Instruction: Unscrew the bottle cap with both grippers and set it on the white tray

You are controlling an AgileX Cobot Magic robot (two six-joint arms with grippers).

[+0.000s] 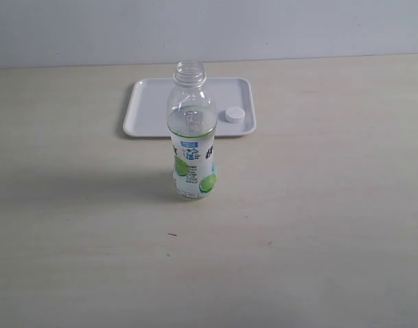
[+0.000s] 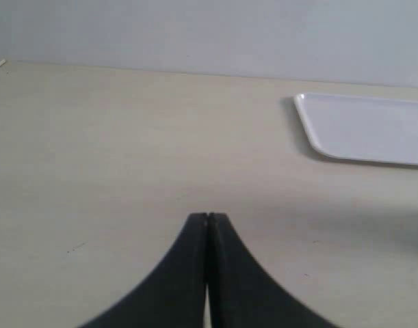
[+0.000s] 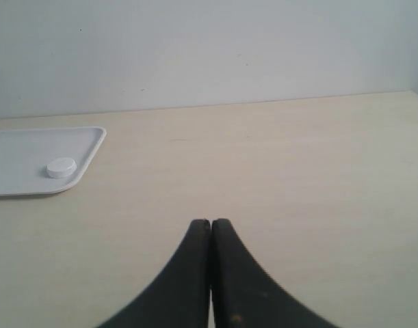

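The bottle point(image 1: 192, 137) stands upright in the middle of the table with its neck bare, lime label low on its body. Behind it lies the white tray point(image 1: 147, 109), and the bottle cap point(image 1: 234, 115) rests flat on the tray's right part. The right wrist view shows the bottle cap point(image 3: 61, 167) on the white tray point(image 3: 31, 147) too. The left wrist view catches only the left part of the white tray point(image 2: 362, 128). My left gripper point(image 2: 207, 217) is shut with nothing in it, above bare table. My right gripper point(image 3: 211, 223) is likewise shut and empty. Neither gripper appears in the exterior view.
A pale wooden table point(image 1: 318, 225) stretches to all sides, with a plain light wall point(image 1: 297, 27) behind it. A small dark speck point(image 1: 172, 234) marks the tabletop in front of the bottle.
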